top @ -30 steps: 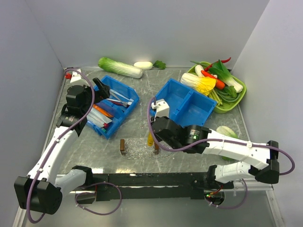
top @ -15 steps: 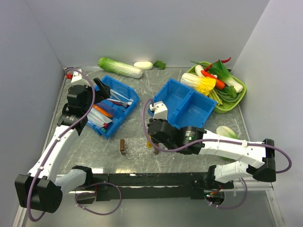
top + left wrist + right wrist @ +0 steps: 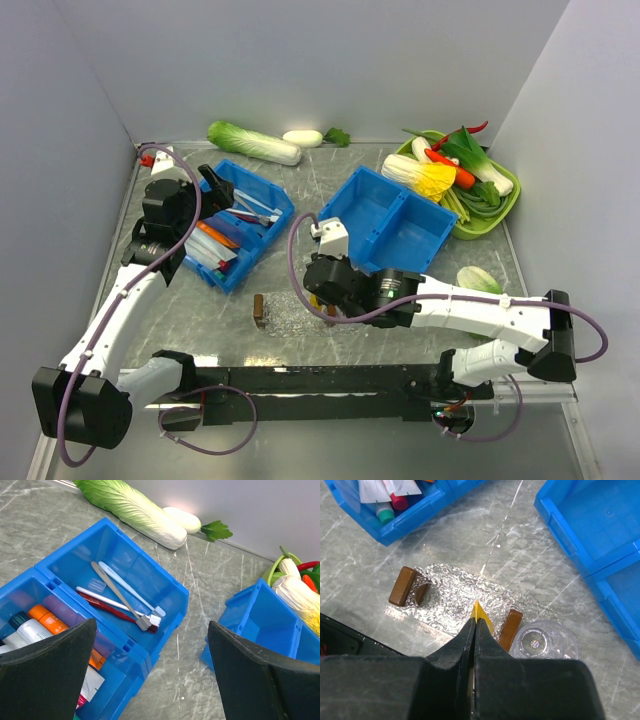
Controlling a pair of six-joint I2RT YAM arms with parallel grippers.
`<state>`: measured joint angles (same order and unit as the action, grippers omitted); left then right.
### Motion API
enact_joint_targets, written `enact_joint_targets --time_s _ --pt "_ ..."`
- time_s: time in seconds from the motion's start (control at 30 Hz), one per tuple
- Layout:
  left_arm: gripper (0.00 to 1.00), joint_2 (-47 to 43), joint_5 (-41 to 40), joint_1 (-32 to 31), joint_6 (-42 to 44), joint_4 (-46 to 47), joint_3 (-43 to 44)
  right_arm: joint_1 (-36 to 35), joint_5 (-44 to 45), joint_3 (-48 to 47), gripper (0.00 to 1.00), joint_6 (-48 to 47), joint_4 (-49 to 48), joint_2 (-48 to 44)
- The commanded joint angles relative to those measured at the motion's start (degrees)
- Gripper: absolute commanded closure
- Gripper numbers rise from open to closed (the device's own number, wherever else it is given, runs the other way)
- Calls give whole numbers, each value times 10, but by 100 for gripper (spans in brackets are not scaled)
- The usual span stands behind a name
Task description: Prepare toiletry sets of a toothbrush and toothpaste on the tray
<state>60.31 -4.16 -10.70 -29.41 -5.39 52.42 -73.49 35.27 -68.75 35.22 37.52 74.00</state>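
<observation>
Over the tray, near its right edge, right claw clamps a yellow tube; left claw gapes empty.

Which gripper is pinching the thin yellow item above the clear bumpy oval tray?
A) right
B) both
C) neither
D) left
A: the right gripper has its fingers closed on the thin yellow item, whose tip pokes out over the clear bumpy oval tray. The left gripper hangs wide open and empty above the blue plastic bin holding slim toothbrushes.
</observation>
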Motion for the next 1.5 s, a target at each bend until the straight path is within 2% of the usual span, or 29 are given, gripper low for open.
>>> enact_joint_targets --time_s 0.0,1.47 --pt "3 0 10 1 -4 19 5 -6 25 -26 100 12 -10 5" --pt "3 8 25 1 -6 20 6 -21 58 -53 100 25 16 34"
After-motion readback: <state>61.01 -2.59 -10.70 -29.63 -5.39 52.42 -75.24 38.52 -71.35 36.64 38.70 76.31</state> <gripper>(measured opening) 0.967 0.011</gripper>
